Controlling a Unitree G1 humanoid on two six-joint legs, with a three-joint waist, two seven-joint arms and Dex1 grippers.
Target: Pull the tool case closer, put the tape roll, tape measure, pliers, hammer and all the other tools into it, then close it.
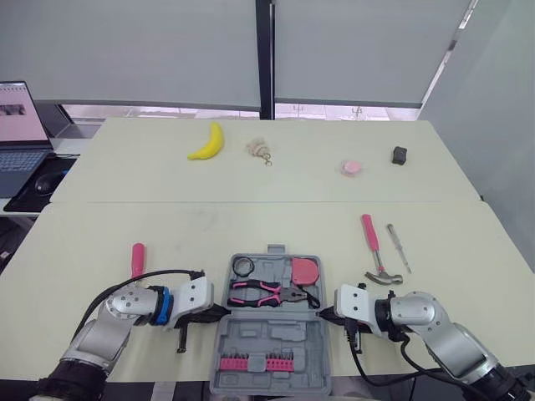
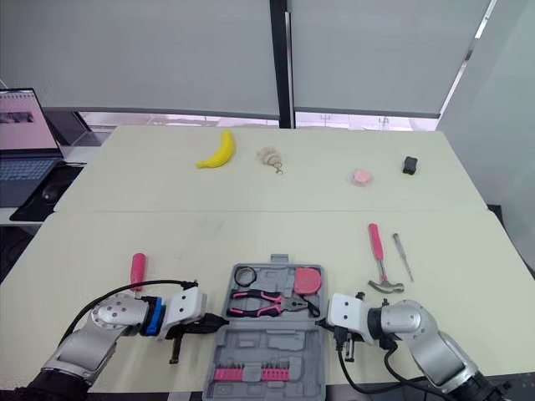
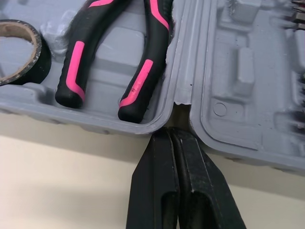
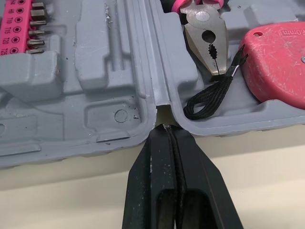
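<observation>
The grey tool case lies open at the table's near edge. Its far half holds the black tape roll, the pink-and-black pliers and the red tape measure. Its near half carries a row of pink bits. My left gripper is shut, its tips at the hinge gap on the case's left side. At the hinge gap on the right side, my right gripper is shut too. A pink-handled hammer and a thin screwdriver lie on the table right of the case. A pink-handled tool lies left of it.
On the far table are a banana, a fuzzy keyring, a small pink round thing and a small black object. A laptop and mouse sit at the far left.
</observation>
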